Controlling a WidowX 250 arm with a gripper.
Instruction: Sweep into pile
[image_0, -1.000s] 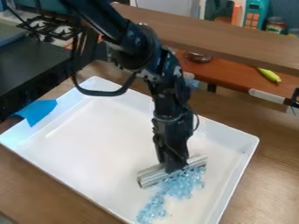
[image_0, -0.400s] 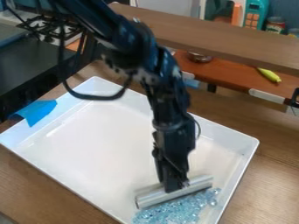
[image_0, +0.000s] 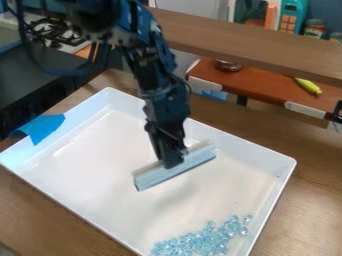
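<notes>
The black gripper (image_0: 172, 163) hangs over the middle of the white tray (image_0: 87, 165), shut on a long silvery sweeping bar (image_0: 194, 159) that lies slantwise across its tip. A shadow below the bar suggests it is raised off the tray floor. Light-blue clear beads (image_0: 204, 241) lie in a band in the tray's near right corner, a few of them loose toward the right wall. A gap of white tray floor separates bar and beads.
Blue tape (image_0: 44, 128) is stuck over the tray's left rim. A wooden beam (image_0: 247, 37) crosses behind, with a brown shelf (image_0: 260, 90) holding a yellow-green toy (image_0: 307, 85) and a metal bowl (image_0: 228, 65). A black stove stands at the left.
The bar first pushed the beads toward the near right corner. Since then the gripper and bar have moved up and back toward the tray's middle, apart from the beads.
</notes>
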